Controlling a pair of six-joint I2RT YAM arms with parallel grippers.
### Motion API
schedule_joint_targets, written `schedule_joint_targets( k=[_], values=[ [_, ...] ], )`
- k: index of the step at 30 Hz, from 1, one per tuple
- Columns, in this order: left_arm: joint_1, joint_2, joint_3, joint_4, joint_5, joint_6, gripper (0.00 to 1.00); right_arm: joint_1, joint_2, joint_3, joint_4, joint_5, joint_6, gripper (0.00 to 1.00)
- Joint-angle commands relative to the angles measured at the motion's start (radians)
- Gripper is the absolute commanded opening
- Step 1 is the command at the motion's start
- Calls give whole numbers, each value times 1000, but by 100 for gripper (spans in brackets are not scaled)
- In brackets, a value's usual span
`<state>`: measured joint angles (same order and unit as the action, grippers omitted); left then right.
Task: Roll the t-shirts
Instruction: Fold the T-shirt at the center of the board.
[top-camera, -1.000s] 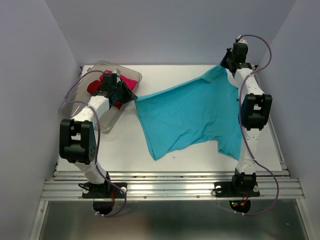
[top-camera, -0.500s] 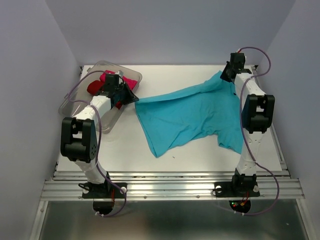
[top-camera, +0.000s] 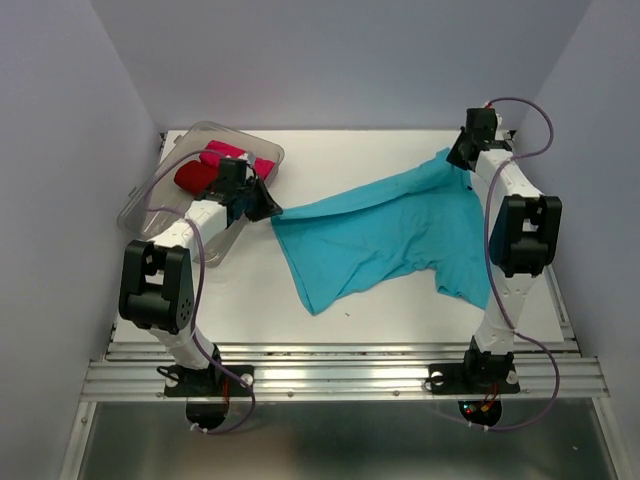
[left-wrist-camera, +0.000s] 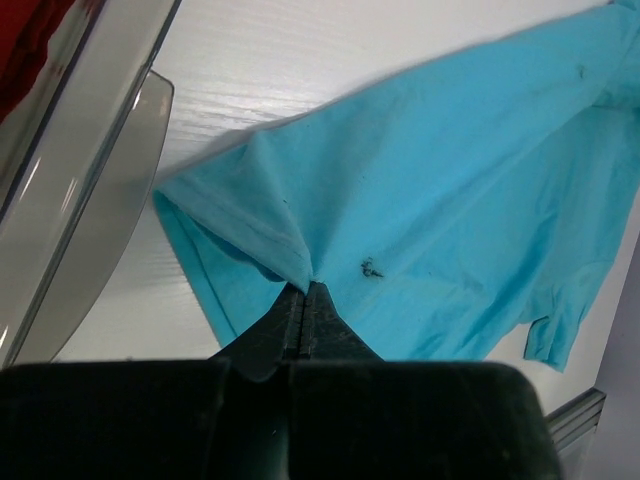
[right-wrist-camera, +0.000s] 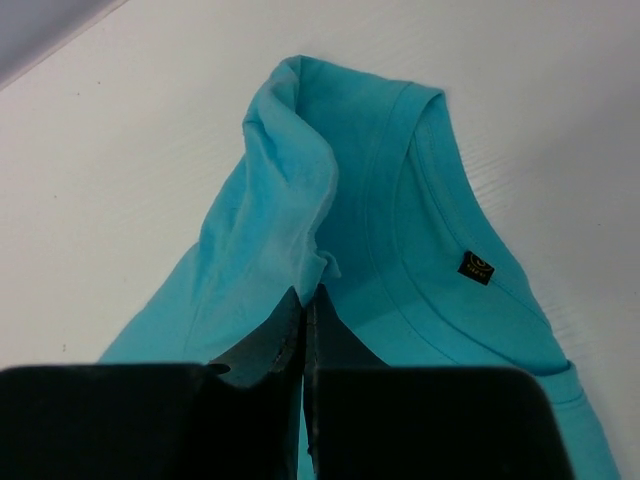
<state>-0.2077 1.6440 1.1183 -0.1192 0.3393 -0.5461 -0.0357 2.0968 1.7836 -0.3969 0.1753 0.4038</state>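
Observation:
A turquoise-blue t-shirt (top-camera: 390, 235) is stretched across the white table between my two grippers. My left gripper (top-camera: 272, 208) is shut on a pinch of its left edge (left-wrist-camera: 300, 262), right beside the tub. My right gripper (top-camera: 458, 158) is shut on a fold of cloth next to the collar (right-wrist-camera: 300, 240), at the far right. The shirt's lower half lies flat with one sleeve (top-camera: 462, 282) toward the front right. A dark red t-shirt (top-camera: 196, 175) and a bright pink t-shirt (top-camera: 240, 158) lie bundled in the tub.
A clear plastic tub (top-camera: 162, 215) stands at the far left of the table, its rim (left-wrist-camera: 110, 190) close to my left gripper. A metal rail (top-camera: 340, 375) runs along the near edge. Pale walls close in on the left, right and back.
Both grippers have dropped lower with the shirt, and the left one has shifted slightly right. The cloth now lies lower and flatter between them. Both grips are unchanged.

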Motion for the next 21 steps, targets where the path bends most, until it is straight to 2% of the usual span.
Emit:
schedule_joint_targets(
  k=[1,9,17,21],
  values=[
    [-7,-61,-26,16,-14,20,0,-30,-37,17,-37,20,-26,1],
    [-27,-104,-63,7,-31,21,0,-62,-21,102,-112,1,-51,1],
    [-65,-96,-83,6,-49,5,0,-72,60,281,-279,0,-48,1],
    [-76,-93,-83,9,-62,3,0,-72,52,292,-326,3,-48,1]
  ],
)
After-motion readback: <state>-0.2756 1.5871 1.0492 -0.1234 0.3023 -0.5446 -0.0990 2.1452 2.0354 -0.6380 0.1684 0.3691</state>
